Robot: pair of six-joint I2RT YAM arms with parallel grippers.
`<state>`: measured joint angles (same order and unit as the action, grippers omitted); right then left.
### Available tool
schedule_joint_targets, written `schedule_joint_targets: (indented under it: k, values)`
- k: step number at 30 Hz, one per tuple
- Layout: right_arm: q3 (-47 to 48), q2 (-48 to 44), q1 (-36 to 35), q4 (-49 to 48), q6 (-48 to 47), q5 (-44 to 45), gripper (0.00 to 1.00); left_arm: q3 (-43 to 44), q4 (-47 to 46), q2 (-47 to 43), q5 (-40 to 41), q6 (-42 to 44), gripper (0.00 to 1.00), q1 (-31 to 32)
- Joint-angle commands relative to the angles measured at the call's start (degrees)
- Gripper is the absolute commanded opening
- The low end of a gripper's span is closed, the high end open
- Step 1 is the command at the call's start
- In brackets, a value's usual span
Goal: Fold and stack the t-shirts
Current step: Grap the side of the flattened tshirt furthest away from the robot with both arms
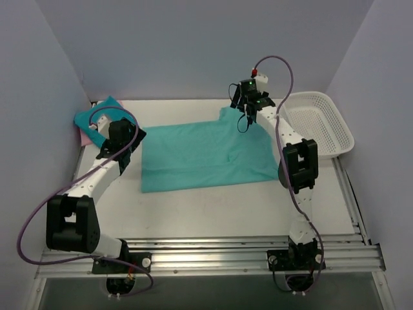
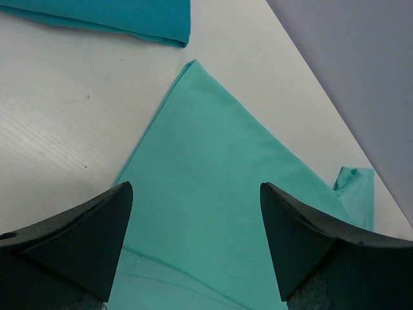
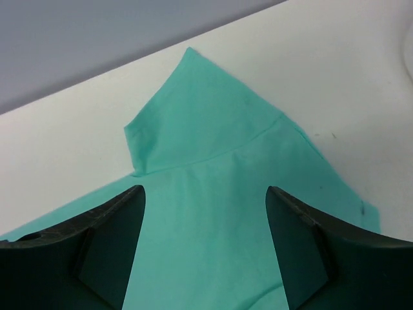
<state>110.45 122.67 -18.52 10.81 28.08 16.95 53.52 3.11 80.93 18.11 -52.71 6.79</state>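
Note:
A teal t-shirt (image 1: 203, 155) lies spread flat in the middle of the table. My left gripper (image 1: 132, 143) is open and empty above the shirt's left edge; in the left wrist view (image 2: 197, 239) the cloth (image 2: 213, 181) lies between the open fingers (image 2: 77, 239). My right gripper (image 1: 245, 121) is open and empty over the shirt's far right sleeve; in the right wrist view (image 3: 205, 245) the sleeve (image 3: 193, 123) lies just ahead. A folded bluer teal shirt (image 1: 97, 116) rests on a pink one (image 1: 82, 135) at the far left, and it also shows in the left wrist view (image 2: 129, 16).
A white mesh basket (image 1: 319, 123) stands at the far right, close to the right arm. Blue-grey walls enclose the table on the left, back and right. A metal rail (image 1: 206, 248) runs along the near edge by the arm bases.

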Motion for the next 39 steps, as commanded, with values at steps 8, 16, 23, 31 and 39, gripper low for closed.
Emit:
schedule_joint_targets:
  k: [8,16,23,31,39]
  values:
    - [21.8,19.9,5.9,-2.1,-8.2,-8.9,0.73,7.7,-13.0,16.7,-8.5,5.9,0.88,-0.4]
    - [24.5,24.3,12.7,-8.0,-6.2,-12.2,0.76,11.8,-18.3,24.5,-11.8,7.2,0.88,-0.3]
    - [26.9,29.9,13.7,-10.3,-2.9,-16.3,0.77,14.2,-20.7,27.3,-12.7,6.7,0.87,-0.2]
    - [30.2,33.9,12.2,-13.8,-1.1,-19.1,0.79,15.7,-21.2,29.5,-13.2,6.7,0.86,-0.2]
    - [30.3,35.1,9.1,-15.3,-0.7,-20.7,0.81,16.0,-22.1,30.8,-14.2,6.0,0.86,-0.2]
